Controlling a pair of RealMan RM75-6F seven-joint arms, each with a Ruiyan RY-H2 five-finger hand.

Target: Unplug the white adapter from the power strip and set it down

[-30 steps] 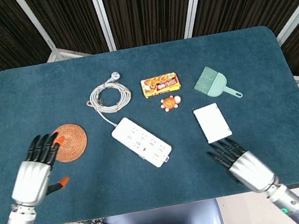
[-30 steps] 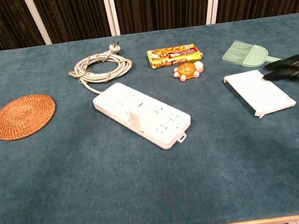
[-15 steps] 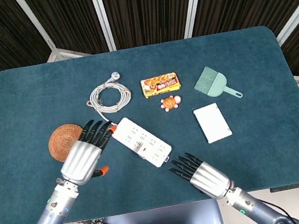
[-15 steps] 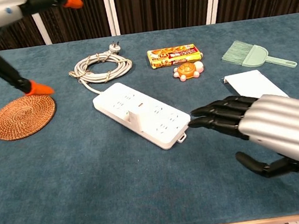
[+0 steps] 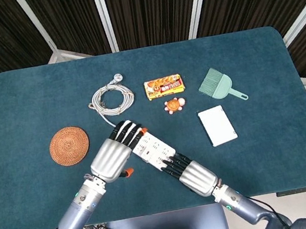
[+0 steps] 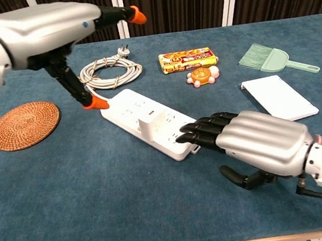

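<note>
Scene evenly lit from overhead; shadows soft, glare seen on metallic hand shells, focus sharp throughout.

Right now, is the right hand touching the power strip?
Touching. In the chest view the right hand's fingers lie on the near end of the power strip, just short of the white adapter.

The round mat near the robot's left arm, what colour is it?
The round mat is orange-brown woven wicker in a spiral pattern, clearest in the chest view.
</note>
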